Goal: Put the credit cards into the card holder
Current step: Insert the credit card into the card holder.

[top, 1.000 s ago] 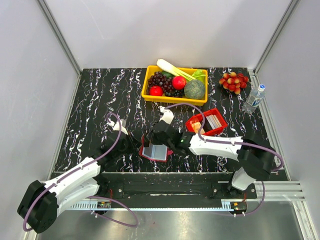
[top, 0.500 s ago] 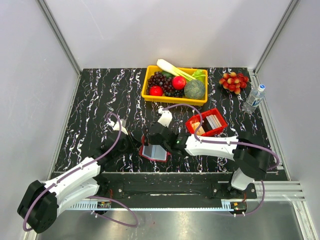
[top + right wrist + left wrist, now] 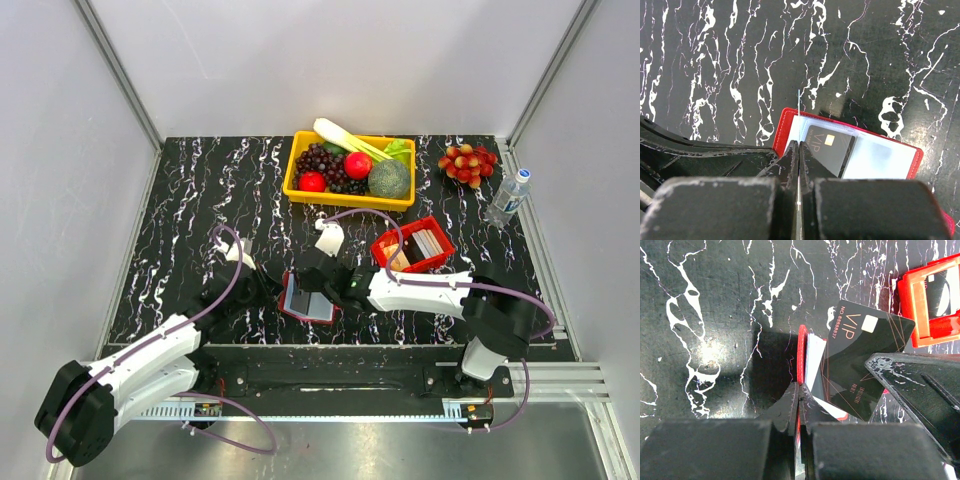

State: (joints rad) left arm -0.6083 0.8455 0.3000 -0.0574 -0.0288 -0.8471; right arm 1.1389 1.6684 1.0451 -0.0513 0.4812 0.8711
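Since a second ago my right arm [image 3: 420, 290] has swung a little left, closer over the card holder [image 3: 305, 303], which lies open on the table [image 3: 190, 200] near its front edge, left of the red tray [image 3: 440, 256]. From the left wrist, my left fingers [image 3: 789, 405] are pinched shut on the holder's red edge, with a black VIP card [image 3: 855, 360] tilted just beside it. From the right wrist, my right fingers [image 3: 789, 160] are closed on a thin card [image 3: 799, 107] seen edge-on above the holder's pale face.
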